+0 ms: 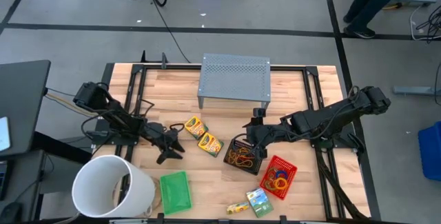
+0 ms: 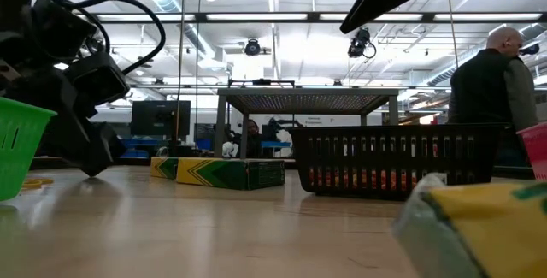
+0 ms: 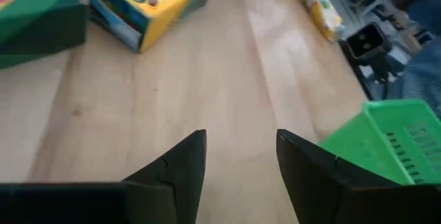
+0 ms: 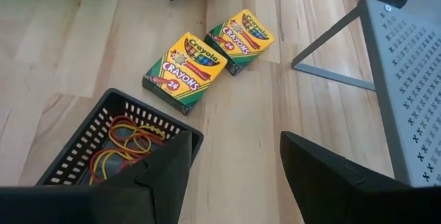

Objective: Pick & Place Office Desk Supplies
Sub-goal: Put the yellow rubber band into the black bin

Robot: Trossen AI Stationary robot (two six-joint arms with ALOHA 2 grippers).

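Note:
Two yellow-green crayon boxes (image 1: 196, 127) (image 1: 210, 144) lie flat side by side at mid-table, also seen in the right wrist view (image 4: 186, 69) (image 4: 241, 39). My left gripper (image 1: 172, 145) (image 3: 241, 138) is open, low over bare wood just left of them. My right gripper (image 1: 252, 133) (image 4: 236, 138) is open and hovers over the far edge of the black mesh tray (image 1: 242, 156) (image 4: 110, 145), which holds rubber bands. The red tray (image 1: 278, 176) holds coloured rings. The green tray (image 1: 174, 191) sits near the front edge. A teal-and-white box (image 1: 259, 200) and a yellow packet lie at the near edge.
A big white bucket (image 1: 114, 186) lies at the near left corner beside the green tray. The grey perforated stand (image 1: 235, 79) (image 4: 406, 79) stands at the table's far middle. A person (image 2: 491, 77) stands beyond the table on the right. Bare wood lies between the crayon boxes and the stand.

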